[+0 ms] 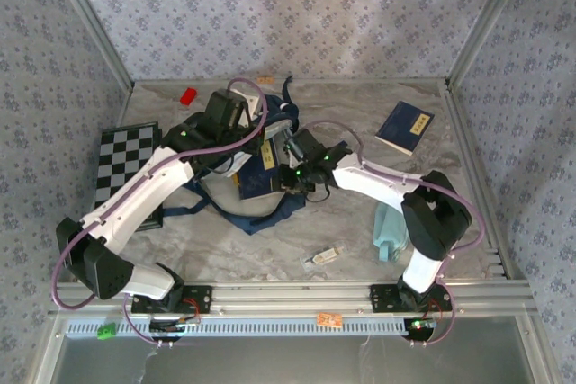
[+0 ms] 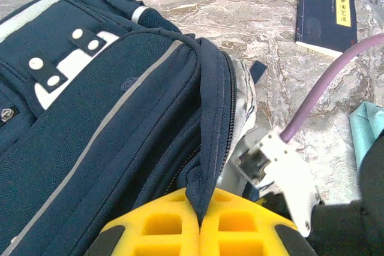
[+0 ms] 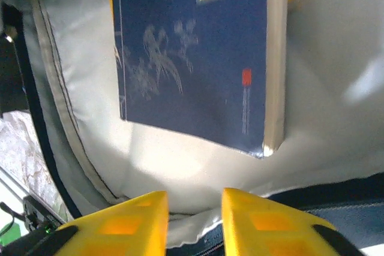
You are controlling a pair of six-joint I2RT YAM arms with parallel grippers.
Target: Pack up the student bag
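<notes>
1. The student bag [image 1: 270,211] is laid in the middle of the table [image 1: 346,233].
2. Its zip edge is pinched tight by the left gripper [image 2: 199,223].
3. The right gripper [image 3: 191,220] is seen with fingers parted and empty, near a blue book [image 3: 192,58] inside the bag.

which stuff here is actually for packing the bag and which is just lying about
For the job: student bag, its zip edge clamped by left pincer; blue book inside it, by the open right pincer; second blue book on the table, probably to pack.
Probably just lying about: checkerboard; red block; teal cloth (unsure).
</notes>
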